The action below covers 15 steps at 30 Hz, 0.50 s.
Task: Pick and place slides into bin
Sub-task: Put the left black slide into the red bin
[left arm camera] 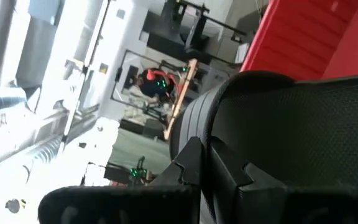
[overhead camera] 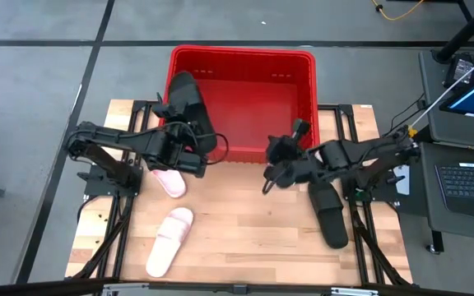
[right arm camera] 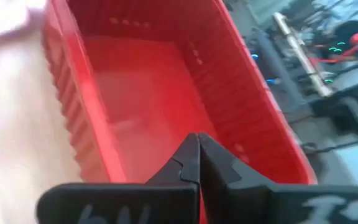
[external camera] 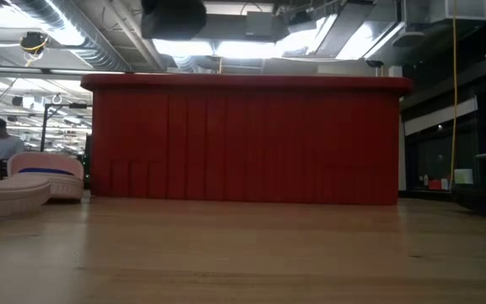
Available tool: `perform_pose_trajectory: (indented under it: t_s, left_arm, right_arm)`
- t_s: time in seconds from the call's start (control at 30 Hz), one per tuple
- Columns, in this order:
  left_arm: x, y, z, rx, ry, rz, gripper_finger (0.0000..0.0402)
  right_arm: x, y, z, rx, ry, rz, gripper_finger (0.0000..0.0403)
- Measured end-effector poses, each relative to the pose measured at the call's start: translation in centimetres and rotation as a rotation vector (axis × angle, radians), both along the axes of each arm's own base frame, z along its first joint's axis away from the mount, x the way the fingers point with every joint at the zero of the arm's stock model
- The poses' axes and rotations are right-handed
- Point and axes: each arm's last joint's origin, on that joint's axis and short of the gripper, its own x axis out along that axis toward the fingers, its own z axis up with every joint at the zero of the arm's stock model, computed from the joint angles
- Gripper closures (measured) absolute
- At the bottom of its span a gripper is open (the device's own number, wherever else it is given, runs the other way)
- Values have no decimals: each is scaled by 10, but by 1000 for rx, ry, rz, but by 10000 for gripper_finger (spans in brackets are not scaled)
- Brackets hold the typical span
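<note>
The red bin (overhead camera: pixel 241 62) stands at the table's far middle. My left gripper (overhead camera: pixel 194 141) is shut on a black slide (overhead camera: pixel 186 99), held up over the bin's left wall; the slide also shows in the left wrist view (left arm camera: pixel 291 124) and at the top of the low view (external camera: pixel 174 17). My right gripper (overhead camera: pixel 270 168) is shut and empty, just near of the bin's near wall (right arm camera: pixel 104 143). The other black slide (overhead camera: pixel 329 212) lies flat on the table under my right arm. Two pale pink slides (overhead camera: pixel 169 181) (overhead camera: pixel 169 240) lie on the table at the left. My left gripper holds the black slide by its side edge, pinched between the two fingers. The fingers come from the table's near left side. The slide is lifted clear of the table and juts toward the far side, over the bin's left rim.
A table frame and arm mounts flank the wooden top (overhead camera: pixel 245 230). A desk with a laptop (overhead camera: pixel 467 177) stands off the table's right. The bin's inside shows no slides. Bare wood lies between the pink slides and the black slide.
</note>
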Motion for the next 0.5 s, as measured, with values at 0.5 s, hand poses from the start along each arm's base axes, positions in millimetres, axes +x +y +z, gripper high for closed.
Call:
perform_pose_trajectory:
  t_s: [0.5]
  left_arm:
    - [-31, 4, -10, -38, -45, -6, 398]
  right_arm:
    - [22, -74, 9, -21, -372, 328, 402]
